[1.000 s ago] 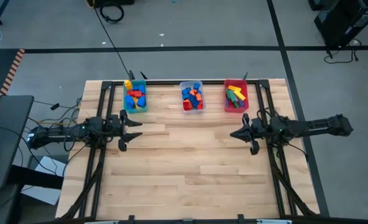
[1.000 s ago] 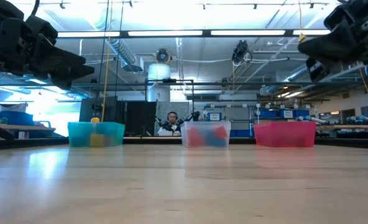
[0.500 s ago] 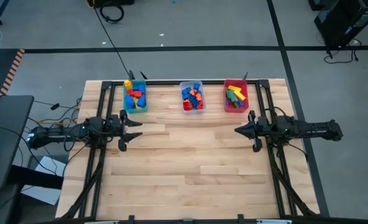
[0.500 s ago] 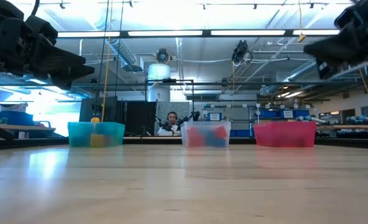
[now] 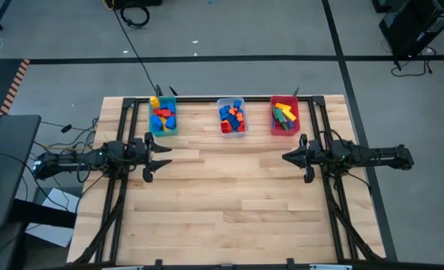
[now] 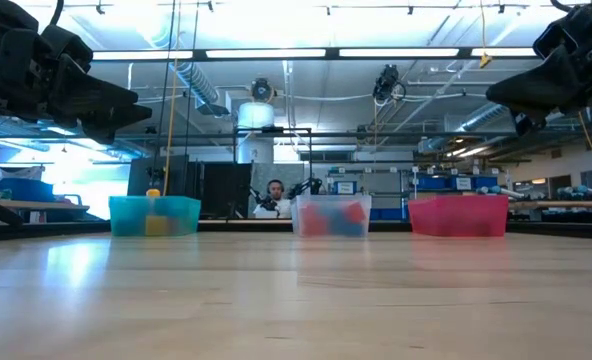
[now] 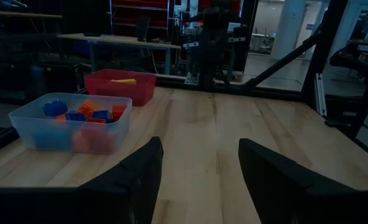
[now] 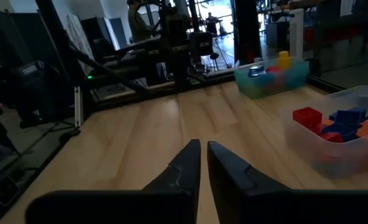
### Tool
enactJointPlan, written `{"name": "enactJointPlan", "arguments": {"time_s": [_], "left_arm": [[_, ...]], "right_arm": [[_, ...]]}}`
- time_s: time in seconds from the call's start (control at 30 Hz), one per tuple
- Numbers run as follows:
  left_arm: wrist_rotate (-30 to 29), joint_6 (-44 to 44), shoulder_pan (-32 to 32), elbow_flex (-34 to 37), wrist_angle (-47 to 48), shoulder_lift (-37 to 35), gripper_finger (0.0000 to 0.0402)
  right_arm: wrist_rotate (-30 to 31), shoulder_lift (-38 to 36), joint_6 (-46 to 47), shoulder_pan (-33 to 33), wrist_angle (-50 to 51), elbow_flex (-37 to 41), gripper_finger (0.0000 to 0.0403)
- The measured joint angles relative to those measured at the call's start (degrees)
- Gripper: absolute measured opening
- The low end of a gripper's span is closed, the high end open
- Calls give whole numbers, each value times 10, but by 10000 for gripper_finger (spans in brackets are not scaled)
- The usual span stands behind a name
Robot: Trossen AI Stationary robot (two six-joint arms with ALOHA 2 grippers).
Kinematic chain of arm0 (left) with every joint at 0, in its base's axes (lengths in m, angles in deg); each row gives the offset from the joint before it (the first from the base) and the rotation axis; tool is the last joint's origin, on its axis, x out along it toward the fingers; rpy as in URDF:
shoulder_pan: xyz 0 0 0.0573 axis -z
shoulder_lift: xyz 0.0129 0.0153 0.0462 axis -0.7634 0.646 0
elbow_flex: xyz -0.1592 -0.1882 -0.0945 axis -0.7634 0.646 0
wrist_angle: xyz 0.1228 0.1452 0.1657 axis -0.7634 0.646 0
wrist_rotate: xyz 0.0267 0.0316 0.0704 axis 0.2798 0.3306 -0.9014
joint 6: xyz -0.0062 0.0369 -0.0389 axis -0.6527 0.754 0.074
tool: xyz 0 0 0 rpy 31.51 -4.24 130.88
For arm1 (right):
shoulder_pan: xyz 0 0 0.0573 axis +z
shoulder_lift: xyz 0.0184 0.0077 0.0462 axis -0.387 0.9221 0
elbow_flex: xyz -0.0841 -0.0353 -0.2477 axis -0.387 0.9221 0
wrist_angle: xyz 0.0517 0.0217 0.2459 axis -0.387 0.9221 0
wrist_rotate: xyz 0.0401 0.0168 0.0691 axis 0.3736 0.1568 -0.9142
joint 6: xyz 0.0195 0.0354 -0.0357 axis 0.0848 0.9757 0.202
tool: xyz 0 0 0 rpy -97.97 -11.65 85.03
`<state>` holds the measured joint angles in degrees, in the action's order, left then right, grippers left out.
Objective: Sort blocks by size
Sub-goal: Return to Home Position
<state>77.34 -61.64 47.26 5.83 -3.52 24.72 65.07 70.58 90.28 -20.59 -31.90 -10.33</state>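
High view: blocks (image 5: 232,116) in teal bin (image 5: 163,133), clear bin (image 5: 232,134), red bin (image 5: 285,133) — left gripper (image 5: 168,156) apart, right gripper (image 5: 285,157) together.

Row of three along tabletop (image 5: 229,202) far edge, upper centre of high view: left bin (image 5: 163,133), middle bin (image 5: 232,134), right bin (image 5: 285,133). Blocks (image 5: 162,116) inside all three. Left gripper (image 5: 166,157) mid-left, just below left bin; right gripper (image 5: 286,157) mid-right, just below right bin.

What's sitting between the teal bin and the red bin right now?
The clear bin, holding blocks, with bare table on each side; the high view shows it.
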Motion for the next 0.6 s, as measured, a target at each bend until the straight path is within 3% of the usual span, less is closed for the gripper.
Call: {"name": "enactJointPlan", "arguments": {"time_s": [0.6], "left_arm": [[0,0,0,0,0,0,219]], "right_arm": [[0,0,0,0,0,0,42]]}}
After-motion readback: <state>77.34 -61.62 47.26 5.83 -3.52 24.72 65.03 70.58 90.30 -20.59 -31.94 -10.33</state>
